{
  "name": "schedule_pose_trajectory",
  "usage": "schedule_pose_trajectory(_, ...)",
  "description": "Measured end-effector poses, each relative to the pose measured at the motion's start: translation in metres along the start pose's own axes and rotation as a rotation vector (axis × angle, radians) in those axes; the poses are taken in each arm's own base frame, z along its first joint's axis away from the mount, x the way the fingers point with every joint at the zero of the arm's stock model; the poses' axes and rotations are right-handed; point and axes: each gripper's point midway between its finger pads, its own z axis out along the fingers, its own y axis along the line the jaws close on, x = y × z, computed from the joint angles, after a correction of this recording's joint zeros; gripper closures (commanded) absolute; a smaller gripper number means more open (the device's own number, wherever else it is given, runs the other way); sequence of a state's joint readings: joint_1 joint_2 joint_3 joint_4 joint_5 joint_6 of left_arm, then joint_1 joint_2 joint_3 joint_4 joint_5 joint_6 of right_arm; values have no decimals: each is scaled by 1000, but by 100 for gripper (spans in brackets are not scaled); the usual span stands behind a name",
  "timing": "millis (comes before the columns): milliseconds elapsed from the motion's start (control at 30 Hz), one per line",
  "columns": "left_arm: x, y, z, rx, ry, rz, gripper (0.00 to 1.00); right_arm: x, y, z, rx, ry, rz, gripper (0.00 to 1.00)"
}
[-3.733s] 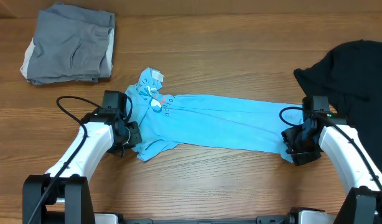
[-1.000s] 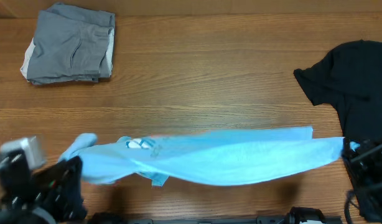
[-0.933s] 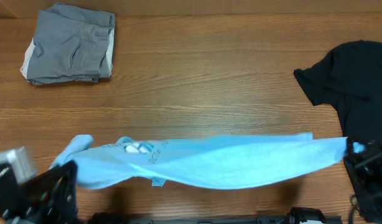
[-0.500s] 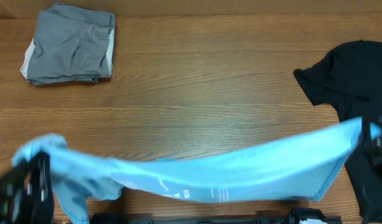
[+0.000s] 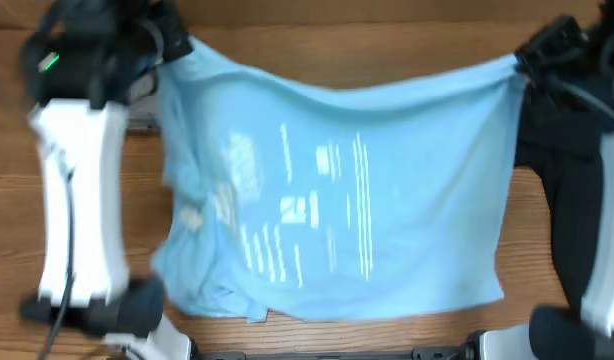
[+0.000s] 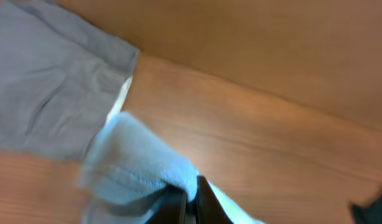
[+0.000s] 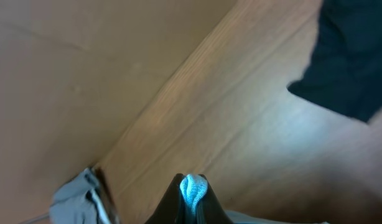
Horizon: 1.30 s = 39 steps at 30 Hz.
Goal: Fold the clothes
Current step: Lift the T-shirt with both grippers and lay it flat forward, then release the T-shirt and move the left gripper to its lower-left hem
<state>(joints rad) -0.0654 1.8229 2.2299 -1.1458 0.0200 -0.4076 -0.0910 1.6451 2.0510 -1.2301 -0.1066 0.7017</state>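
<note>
Two pincers, both clamped tight, and between them one light blue T-shirt (image 5: 387,230) was strung out wide over the table (image 5: 337,45)!

Starting on the left, the left pincer (image 5: 169,42) was pressed shut on a bunched corner of the blue cloth. Its wrist view showed the fabric balled up just ahead of the fingertips. A folded grey garment (image 6: 48,93) lay on the wood beyond them, off to their left.

From that pincer the shirt's top edge dipped in a shallow curve and climbed again to the other grip. Below that edge the cloth hung as a broad, blurred sheet. White lettering (image 5: 322,190) showed in faint vertical columns near its middle, and rumpled folds sat under the left pincer's side.

Over on the right, the right pincer (image 5: 522,60) was pinching the opposite corner, with a small tuft of blue showing between its tips in the wrist view. The black T-shirt (image 5: 542,130) lay just below that pincer, beside the blue sheet's right edge.

Half a second before, the shirt had sagged as a narrow band along the near edge of the table. By this moment both pincers had swung to the far side, and the cloth had opened out to its full width.
</note>
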Motion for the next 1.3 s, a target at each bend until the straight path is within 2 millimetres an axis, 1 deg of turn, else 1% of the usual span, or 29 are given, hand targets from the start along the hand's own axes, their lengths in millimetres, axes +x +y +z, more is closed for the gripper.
schedule_pose_trajectory(67,-5,2,43,-19,-2,18,96,-10,4,24,-7,-17,-4,94)
schedule_pose_trajectory(100,-6,5,59,-33,-6,27,96,-15,5,36,-8,-24,-7,91)
schedule_pose_trajectory(133,-7,8,76,-50,-6,43,96,-19,5,47,-2,-31,-7,84)
schedule_pose_trajectory(167,-7,11,87,-64,-9,54,92,-20,3,55,7,-33,-6,68)
schedule_pose_trajectory(200,-6,14,97,-79,-5,72,77,-22,2,62,17,-35,-10,43)
schedule_pose_trajectory(233,-4,16,104,-91,-1,85,41,-23,-1,70,29,-36,-9,16)
schedule_pose_trajectory(267,-3,19,108,-104,5,104,9,-24,-3,75,41,-39,-10,0)
schedule_pose_trajectory(300,-3,21,109,-113,4,110,0,-24,-5,78,51,-38,-14,0)
schedule_pose_trajectory(433,-2,24,107,-134,6,131,0,-24,-11,81,76,-38,-41,0)
schedule_pose_trajectory(633,18,34,102,-170,91,141,0,-6,-30,78,154,36,-45,0)
schedule_pose_trajectory(700,26,37,94,-182,126,146,0,2,-37,76,184,69,-44,0)
schedule_pose_trajectory(767,36,41,79,-198,171,143,0,10,-44,74,213,101,-41,0)
schedule_pose_trajectory(833,50,46,59,-216,232,130,0,21,-54,69,253,146,-37,0)
schedule_pose_trajectory(933,81,53,23,-235,361,102,0,37,-68,60,318,211,-22,0)
schedule_pose_trajectory(1000,98,55,5,-238,437,85,0,47,-80,53,375,251,-2,0)
schedule_pose_trajectory(1100,116,55,-6,-242,515,73,0,55,-92,43,439,275,28,0)
schedule_pose_trajectory(1200,128,53,-11,-241,566,76,0,62,-101,35,487,299,46,0)
schedule_pose_trajectory(1300,134,50,-10,-228,588,77,0,70,-111,25,545,324,66,0)
